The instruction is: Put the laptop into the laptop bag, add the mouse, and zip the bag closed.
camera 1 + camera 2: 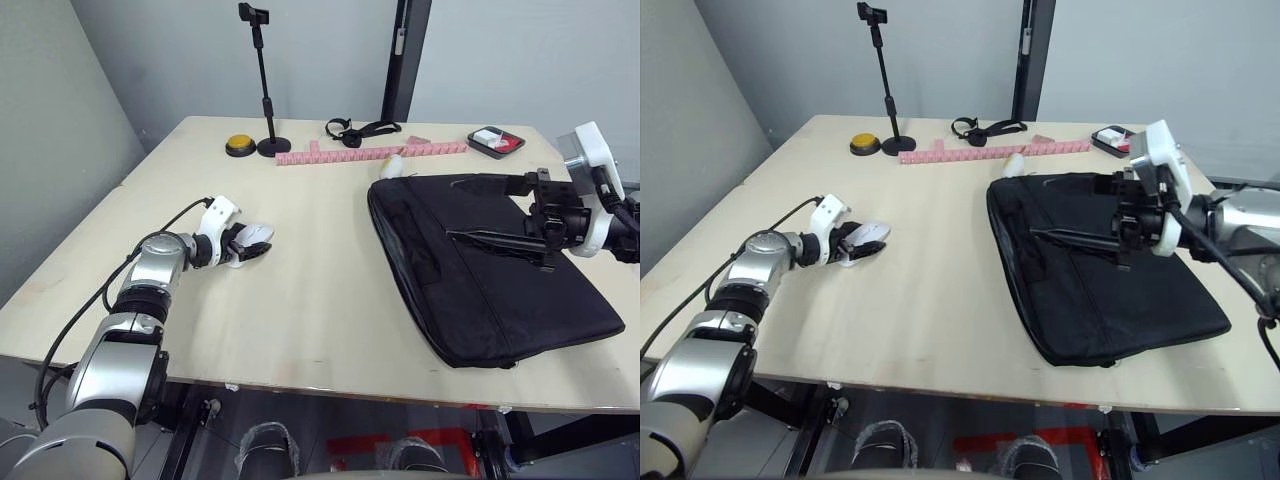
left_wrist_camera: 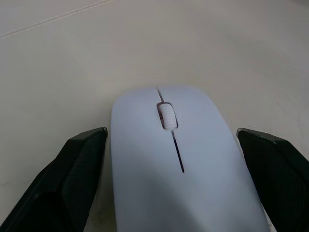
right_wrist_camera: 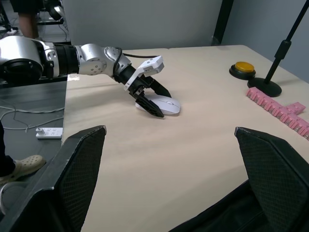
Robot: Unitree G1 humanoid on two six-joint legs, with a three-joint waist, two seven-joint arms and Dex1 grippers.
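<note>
The white mouse [image 1: 257, 238] lies on the left part of the wooden table [image 1: 300, 300]. My left gripper [image 1: 249, 246] is open with one black finger on each side of it; in the left wrist view the mouse [image 2: 174, 164] sits between the fingertips [image 2: 82, 150] with narrow gaps. The black laptop bag [image 1: 480, 290] lies flat on the right of the table, with a strap handle [image 1: 490, 238] lying across its top. My right gripper [image 1: 543, 220] hovers open over the bag's right side. The laptop is out of view.
At the table's back stand a black phone stand [image 1: 265, 80], a yellow button [image 1: 239, 145], a row of pink blocks [image 1: 370, 153], a black strap [image 1: 360, 128], a small tray [image 1: 495, 141] and a fluffy white toy [image 1: 393, 167] by the bag's corner.
</note>
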